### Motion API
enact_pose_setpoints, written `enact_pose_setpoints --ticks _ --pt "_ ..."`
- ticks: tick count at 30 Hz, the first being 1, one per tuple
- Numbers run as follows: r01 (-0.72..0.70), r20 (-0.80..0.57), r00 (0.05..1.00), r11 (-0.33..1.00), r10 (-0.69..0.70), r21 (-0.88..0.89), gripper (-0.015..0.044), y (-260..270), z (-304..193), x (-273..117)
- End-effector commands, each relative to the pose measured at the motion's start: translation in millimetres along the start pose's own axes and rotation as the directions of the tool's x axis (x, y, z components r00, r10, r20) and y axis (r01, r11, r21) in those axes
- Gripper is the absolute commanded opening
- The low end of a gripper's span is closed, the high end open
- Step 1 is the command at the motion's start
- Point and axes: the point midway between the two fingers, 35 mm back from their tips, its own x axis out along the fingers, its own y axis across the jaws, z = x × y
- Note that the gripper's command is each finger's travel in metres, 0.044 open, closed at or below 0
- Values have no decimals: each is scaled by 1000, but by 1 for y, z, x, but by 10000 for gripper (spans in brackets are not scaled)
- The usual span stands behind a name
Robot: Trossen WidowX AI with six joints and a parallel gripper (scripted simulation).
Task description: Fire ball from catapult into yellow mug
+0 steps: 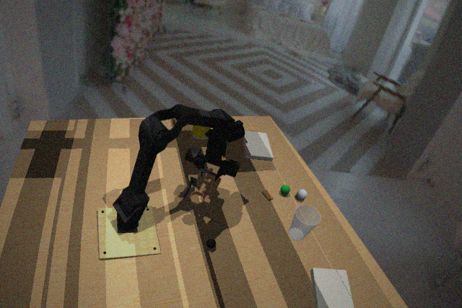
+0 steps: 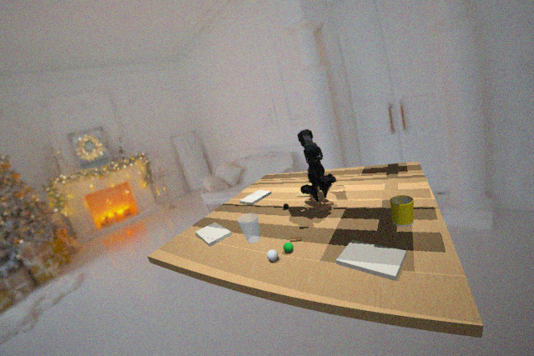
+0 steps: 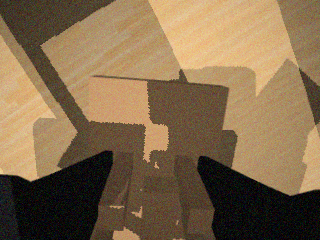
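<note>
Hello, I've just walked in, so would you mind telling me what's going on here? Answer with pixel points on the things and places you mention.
The black arm is bent over the table with its hand (image 1: 206,177) (image 2: 318,197) (image 3: 155,161) shut on the wooden catapult (image 1: 197,195) (image 3: 187,107). The yellow mug (image 1: 201,132) (image 2: 401,211) stands apart from it. The green ball (image 1: 284,190) (image 2: 288,247) and white ball (image 1: 301,194) (image 2: 272,255) lie on the table, near the clear cup (image 1: 305,221) (image 2: 249,228).
</note>
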Motion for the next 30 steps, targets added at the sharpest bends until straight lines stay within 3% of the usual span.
enact_pose_setpoints --ticks 1,9,30 --pt "-6 14 1000 1000 6 -2 0 48 31 -5" --pt "-18 13 1000 999 17 48 0 166 65 -5" --pt "-18 13 1000 999 17 49 0 167 67 13"
